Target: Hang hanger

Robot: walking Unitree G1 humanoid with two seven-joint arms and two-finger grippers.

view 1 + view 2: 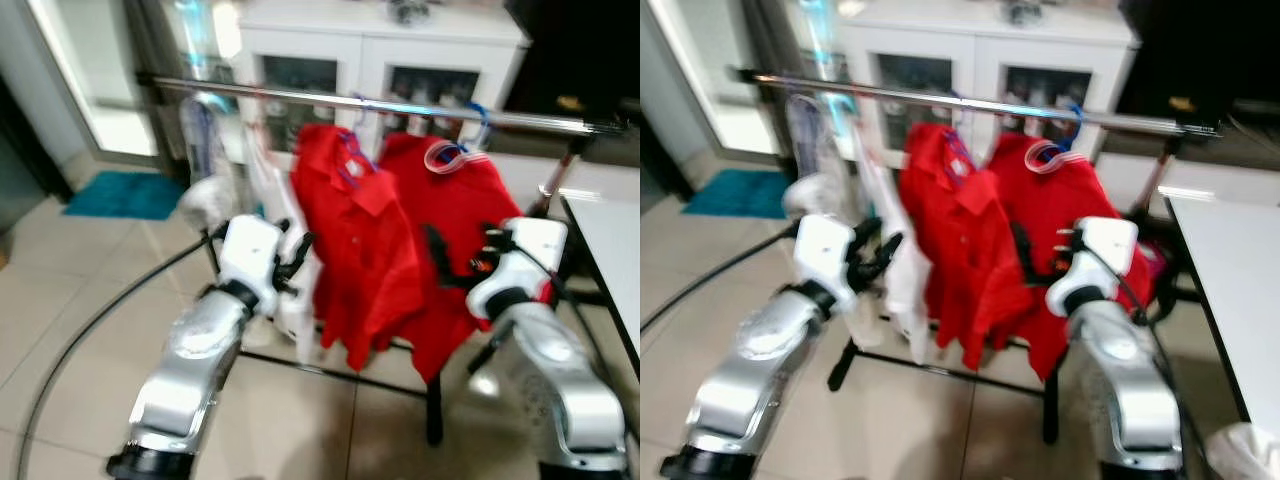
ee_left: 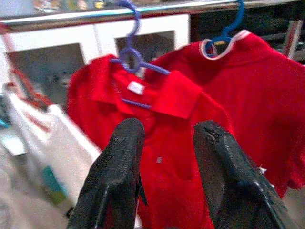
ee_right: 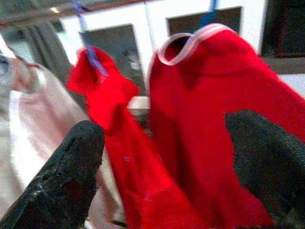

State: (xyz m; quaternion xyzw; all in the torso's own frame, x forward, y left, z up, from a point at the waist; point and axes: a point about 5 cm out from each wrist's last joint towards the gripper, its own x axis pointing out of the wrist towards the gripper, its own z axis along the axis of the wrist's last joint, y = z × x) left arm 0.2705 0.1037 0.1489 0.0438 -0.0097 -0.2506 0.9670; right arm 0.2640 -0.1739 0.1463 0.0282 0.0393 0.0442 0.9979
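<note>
Purple hanger (image 2: 136, 67) hooked over chrome garment rail (image 1: 420, 108), carrying red collared polo shirt (image 1: 355, 240); just beside it, blue hanger (image 2: 228, 33) on same rail, bearing red T-shirt with white-trimmed neck (image 1: 465, 210). White garments (image 1: 895, 260), blurred and hard to make out, hung at polo's other side. Left gripper (image 2: 164, 162) raised before polo's chest, fingers (image 2: 119, 167) narrowly parted, empty, not touching cloth as far as blur allows. Right gripper (image 3: 167, 162) raised before T-shirt, spread wide, empty. White glass-door cabinet (image 1: 380, 50) behind rail; white table (image 1: 610, 250) edge at right; teal mat (image 1: 125, 193) on tiled floor (image 1: 80, 300).
</note>
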